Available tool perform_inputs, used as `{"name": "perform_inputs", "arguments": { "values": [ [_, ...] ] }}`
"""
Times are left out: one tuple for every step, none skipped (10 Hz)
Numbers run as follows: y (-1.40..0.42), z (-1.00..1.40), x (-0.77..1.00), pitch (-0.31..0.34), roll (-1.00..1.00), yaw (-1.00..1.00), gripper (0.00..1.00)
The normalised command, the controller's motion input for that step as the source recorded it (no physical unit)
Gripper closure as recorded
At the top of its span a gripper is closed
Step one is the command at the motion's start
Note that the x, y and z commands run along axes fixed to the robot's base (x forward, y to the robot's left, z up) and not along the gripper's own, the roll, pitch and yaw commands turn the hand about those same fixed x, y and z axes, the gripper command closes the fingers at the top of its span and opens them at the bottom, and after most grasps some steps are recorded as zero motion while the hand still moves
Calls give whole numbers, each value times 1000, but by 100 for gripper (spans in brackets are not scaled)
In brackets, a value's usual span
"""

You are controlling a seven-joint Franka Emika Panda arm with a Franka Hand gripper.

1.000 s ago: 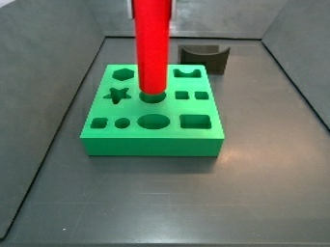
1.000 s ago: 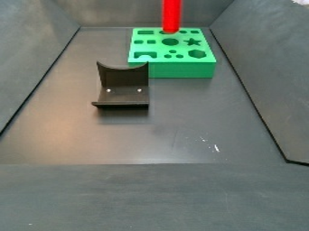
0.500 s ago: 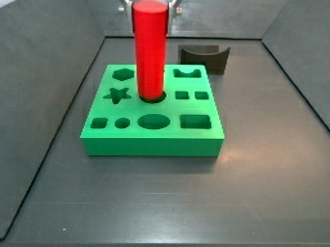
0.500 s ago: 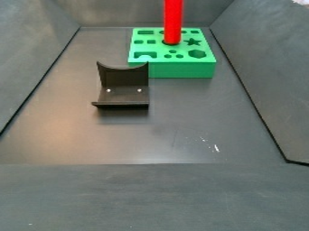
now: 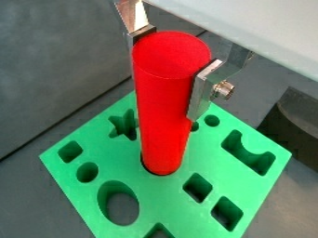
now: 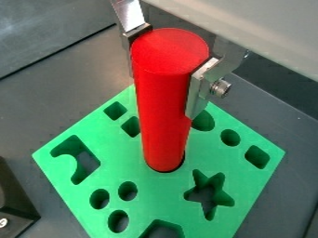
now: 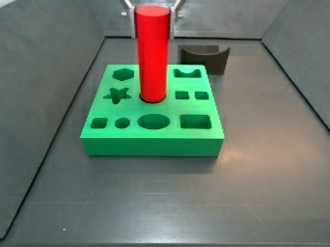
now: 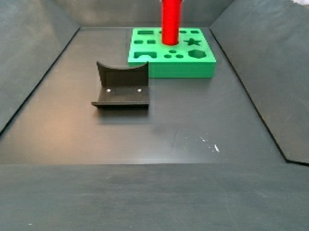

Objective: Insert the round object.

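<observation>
The cylinder (image 5: pixel 166 102) stood upright, its lower end sunk in a round hole of the green block (image 6: pixel 87 186). It sat in the middle of the block's top in a side view (image 7: pixel 152 56). The gripper (image 6: pixel 165 51) was at the cylinder's top, one finger (image 5: pixel 206 85) flat against its side and another on the opposite side, pinching it. Judged from this, the insertion was begun but not finished: most of the cylinder showed above the block, and release was not yet done. The fixture (image 8: pixel 121 86) stood close beside the block.
</observation>
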Motion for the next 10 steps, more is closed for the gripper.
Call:
{"name": "perform_inputs", "arguments": {
  "values": [
    [57,-303,14,0,0,-54,100],
    [0,-329,11,-23,0,-49,100],
    [0,-369,0,-40,4,-46,100],
    [0,-411,0,-106,26,-6,100],
    [0,-380,0,-106,16,-14,100],
    [-89,-329,0,-144,0,0,100],
    [-94,-337,0,-120,13,0,100],
    [-40,-386,0,-114,41,0,100],
    [0,-309,49,-37,30,0,100],
    [0,0,0,0,0,0,100]
  ]
}}
